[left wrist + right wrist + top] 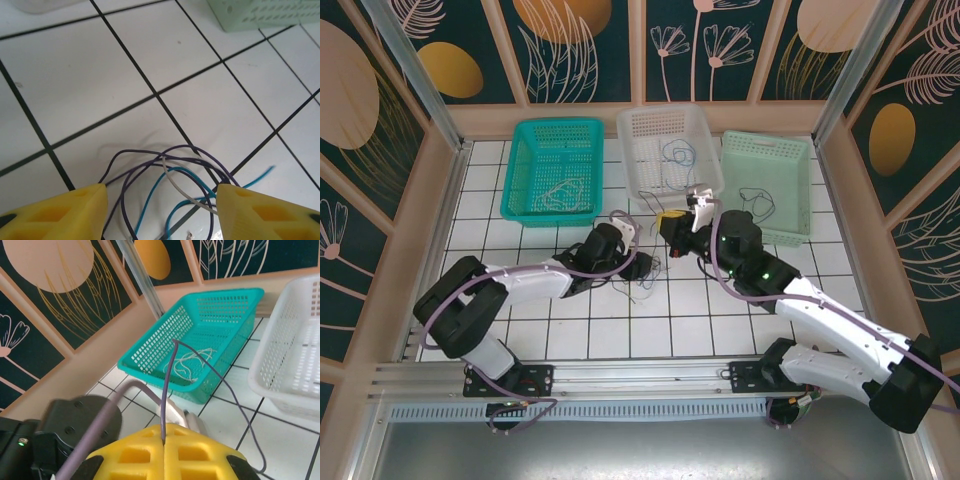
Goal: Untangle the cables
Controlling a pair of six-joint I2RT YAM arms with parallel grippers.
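Observation:
A tangle of cables (170, 175), dark purple, blue and grey-white, lies on the white tiles. My left gripper (162, 212) is open, its yellow fingers (60, 212) standing either side of the loops low over the floor. From above, the tangle (645, 285) sits just right of the left gripper (638, 266). My right gripper (164, 442) is shut on one purple cable (168, 385), which rises from the closed jaws, bends at the top and drops away to the right. From above, the right gripper (669, 216) hangs just behind the tangle.
Three baskets stand along the back: teal (525, 150) with pale cables, white (630, 125) with thin cables, mint green (790, 150) with a dark cable. The mint basket's corner (265, 12) is well away from the left gripper. Both arms crowd the middle tiles.

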